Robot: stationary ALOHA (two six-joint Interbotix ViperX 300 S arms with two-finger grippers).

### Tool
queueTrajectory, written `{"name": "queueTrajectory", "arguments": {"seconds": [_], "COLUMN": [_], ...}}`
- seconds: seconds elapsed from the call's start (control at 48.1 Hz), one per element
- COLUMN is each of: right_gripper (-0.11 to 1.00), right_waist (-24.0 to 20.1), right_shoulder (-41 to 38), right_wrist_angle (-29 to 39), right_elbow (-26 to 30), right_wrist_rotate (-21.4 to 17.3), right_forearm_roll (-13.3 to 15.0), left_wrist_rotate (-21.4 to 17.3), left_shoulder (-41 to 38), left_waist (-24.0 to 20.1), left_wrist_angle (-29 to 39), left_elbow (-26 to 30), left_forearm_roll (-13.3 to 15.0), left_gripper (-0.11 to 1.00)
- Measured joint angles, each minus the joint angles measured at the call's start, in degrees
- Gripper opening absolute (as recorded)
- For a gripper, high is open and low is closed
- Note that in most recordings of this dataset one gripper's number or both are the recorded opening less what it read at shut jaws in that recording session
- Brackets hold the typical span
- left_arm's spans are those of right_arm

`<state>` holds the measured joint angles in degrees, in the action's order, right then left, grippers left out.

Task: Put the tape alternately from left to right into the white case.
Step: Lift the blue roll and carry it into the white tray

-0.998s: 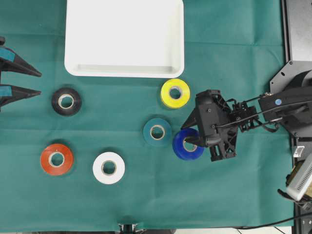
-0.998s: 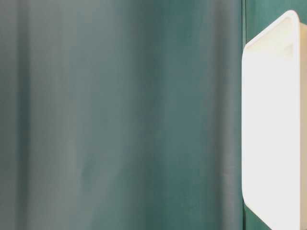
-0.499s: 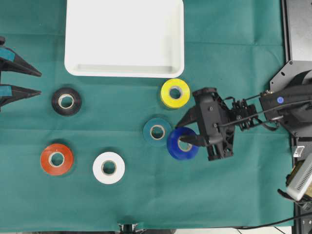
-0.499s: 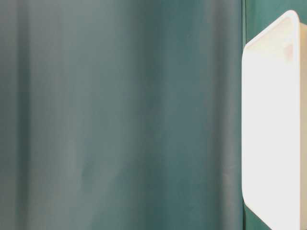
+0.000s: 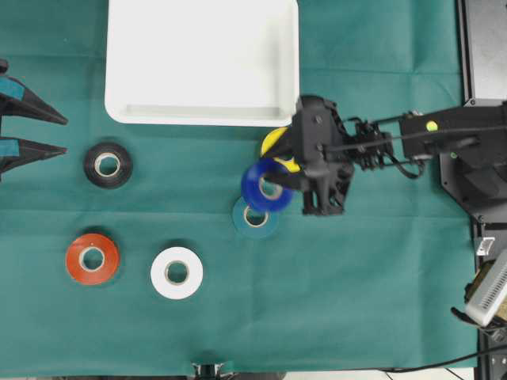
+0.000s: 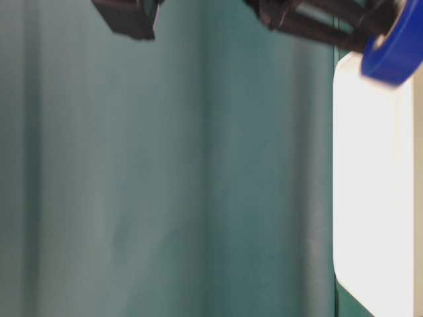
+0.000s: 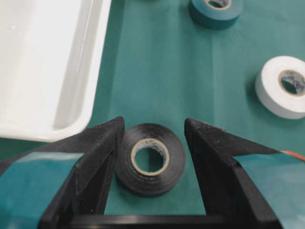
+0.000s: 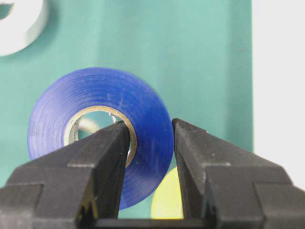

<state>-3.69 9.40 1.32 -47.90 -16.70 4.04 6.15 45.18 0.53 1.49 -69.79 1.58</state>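
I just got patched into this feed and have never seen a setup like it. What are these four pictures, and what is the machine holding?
Two robot arms work over a green cloth. One picture looks straight down, one sits blurred at table level, and one camera rides on each wrist. The right gripper is shut on the blue tape roll, one finger through its core, carried near the white case. The left gripper is open, with the black roll lying on the cloth beyond its fingertips. The red, white, teal and yellow rolls lie on the cloth.

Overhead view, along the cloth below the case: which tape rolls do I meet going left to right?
Red roll → black roll → white roll. The teal, blue and yellow rolls overlap, so I leave them out.
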Motion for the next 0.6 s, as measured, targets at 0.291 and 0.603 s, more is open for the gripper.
{"name": "queueTrajectory", "arguments": {"seconds": [0.291,0.603], "right_gripper": [0.02,0.02], "right_waist": [5.5,11.4], "right_shoulder": [-4.4,-9.6], "right_wrist_angle": [0.1,0.0], "right_elbow": [4.3,8.4], "right_wrist_rotate": [0.1,0.1], "right_forearm_roll": [4.1,6.1], "left_wrist_rotate": [0.0,0.0], "left_shoulder": [0.0,0.0], "left_waist": [0.0,0.0], "left_wrist_angle": [0.0,0.0], "left_elbow": [0.0,0.0], "left_forearm_roll": [0.0,0.1], "left_gripper": [0.58,0.58]}}
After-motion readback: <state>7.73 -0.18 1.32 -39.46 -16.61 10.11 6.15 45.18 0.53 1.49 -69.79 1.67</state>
